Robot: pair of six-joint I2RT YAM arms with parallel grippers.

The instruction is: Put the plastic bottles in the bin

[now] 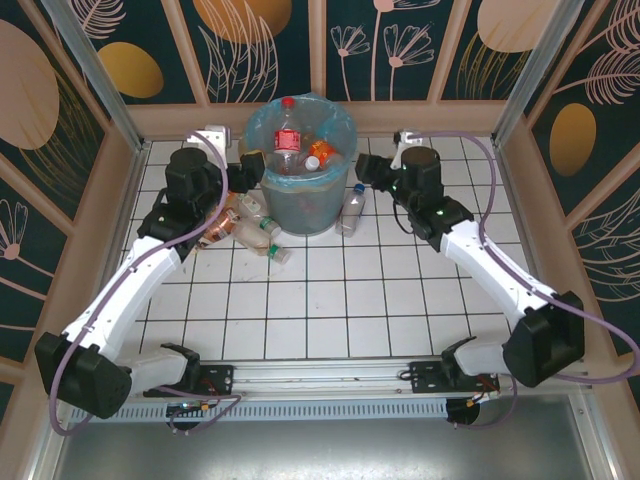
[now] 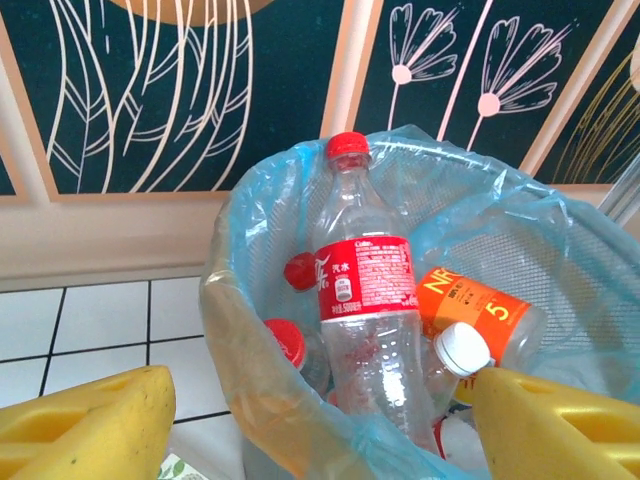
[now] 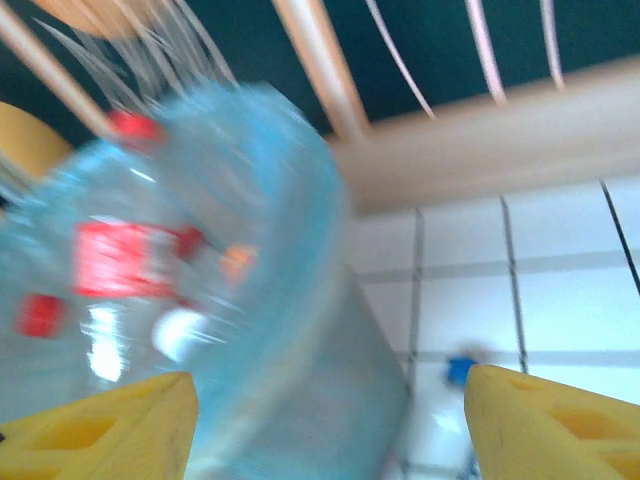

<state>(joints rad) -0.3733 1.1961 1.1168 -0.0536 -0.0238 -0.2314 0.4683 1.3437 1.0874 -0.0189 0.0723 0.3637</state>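
1. Seen from overhead, the bin [image 1: 300,210] stands at the far side of the table [image 1: 400,300] between both arms; loose plastic bottles [image 1: 245,228] lie at its left foot and a blue-capped bottle [image 1: 351,208] at its right
2. Left wrist view: the left gripper [image 2: 320,425] gapes wide and empty at the bin's rim; inside, a tall red-capped cola bottle [image 2: 362,300] stands beside an orange-labelled bottle [image 2: 470,310]
3. Right wrist view, blurred: the right gripper [image 3: 330,420] is apparently spread wide beside the bin, holding nothing

R wrist view blurred, bin [image 3: 270,300] smeared, table bottles [image 1: 262,228] partly under L arm [image 1: 150,270]
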